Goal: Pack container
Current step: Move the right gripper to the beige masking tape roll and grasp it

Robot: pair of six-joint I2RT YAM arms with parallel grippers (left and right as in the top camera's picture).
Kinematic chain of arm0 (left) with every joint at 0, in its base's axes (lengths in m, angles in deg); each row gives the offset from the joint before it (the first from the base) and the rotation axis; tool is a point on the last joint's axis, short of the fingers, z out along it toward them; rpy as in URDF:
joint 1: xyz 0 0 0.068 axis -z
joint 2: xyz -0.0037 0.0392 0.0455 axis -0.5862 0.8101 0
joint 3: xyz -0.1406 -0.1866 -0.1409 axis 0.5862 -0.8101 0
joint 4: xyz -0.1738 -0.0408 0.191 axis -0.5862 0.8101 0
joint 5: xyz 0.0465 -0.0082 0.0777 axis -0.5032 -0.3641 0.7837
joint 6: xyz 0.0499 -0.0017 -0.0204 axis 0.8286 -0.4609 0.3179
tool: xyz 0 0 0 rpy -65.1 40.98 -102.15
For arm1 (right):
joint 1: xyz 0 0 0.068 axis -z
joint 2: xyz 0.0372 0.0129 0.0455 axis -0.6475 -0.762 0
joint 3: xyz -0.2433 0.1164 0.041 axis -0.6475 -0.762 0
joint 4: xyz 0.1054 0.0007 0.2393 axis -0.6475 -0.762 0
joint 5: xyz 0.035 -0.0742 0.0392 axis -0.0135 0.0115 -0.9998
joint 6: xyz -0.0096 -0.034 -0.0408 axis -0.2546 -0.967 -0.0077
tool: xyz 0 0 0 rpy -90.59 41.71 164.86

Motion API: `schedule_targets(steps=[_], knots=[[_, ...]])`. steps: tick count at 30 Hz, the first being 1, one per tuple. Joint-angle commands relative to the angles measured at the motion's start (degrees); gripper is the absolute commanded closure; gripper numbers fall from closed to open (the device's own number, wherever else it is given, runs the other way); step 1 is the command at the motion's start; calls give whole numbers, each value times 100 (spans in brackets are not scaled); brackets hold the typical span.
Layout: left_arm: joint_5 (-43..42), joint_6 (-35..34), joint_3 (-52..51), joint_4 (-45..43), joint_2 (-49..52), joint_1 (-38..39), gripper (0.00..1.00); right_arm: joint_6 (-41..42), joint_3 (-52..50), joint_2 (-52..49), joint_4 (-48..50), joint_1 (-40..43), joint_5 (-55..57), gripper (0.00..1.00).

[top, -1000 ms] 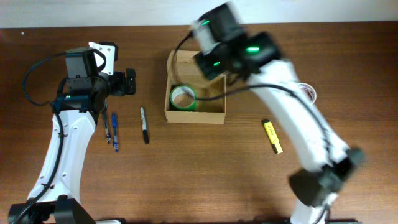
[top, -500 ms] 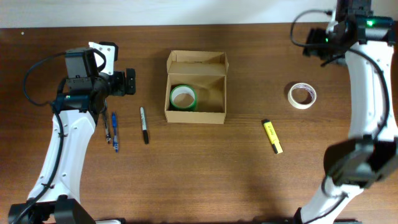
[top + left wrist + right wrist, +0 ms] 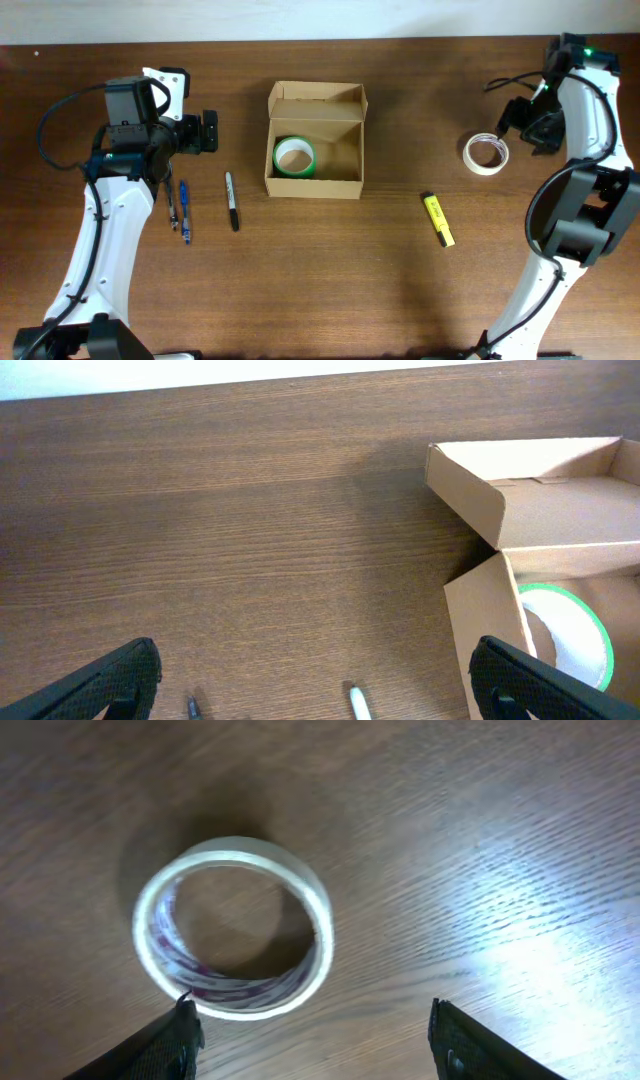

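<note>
Bare table (image 3: 400, 290) lies between the white tape roll (image 3: 486, 153) and the container (image 3: 313, 188); a yellow marker (image 3: 437, 219) sits just off that path.

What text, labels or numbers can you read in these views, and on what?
Nothing is legible.
Yellow highlighter: dark mark, too small to read.
Whitish tape roll: purple print inside the core, blurred.
Cardboard box: plain, no markings.

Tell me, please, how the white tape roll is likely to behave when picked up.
The white tape roll lies flat, so it probably won't roll unless tipped on edge. Its thin hollow ring looks light, and likely stiff enough to pinch.
</note>
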Motion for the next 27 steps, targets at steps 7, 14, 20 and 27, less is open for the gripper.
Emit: schedule_targets(steps=[7,14,20,27], knots=[[24,96,83,2,33,-13,1,-306,-909,-55,660,39,-109,27],[24,96,83,2,33,-13,1,-302,-1775,-55,1290,42,-129,28],[24,96,83,2,33,-13,1,-304,-1860,-55,1379,42,-127,71],[24,96,83,2,33,-13,1,-317,-1858,-55,1423,39,-177,96]])
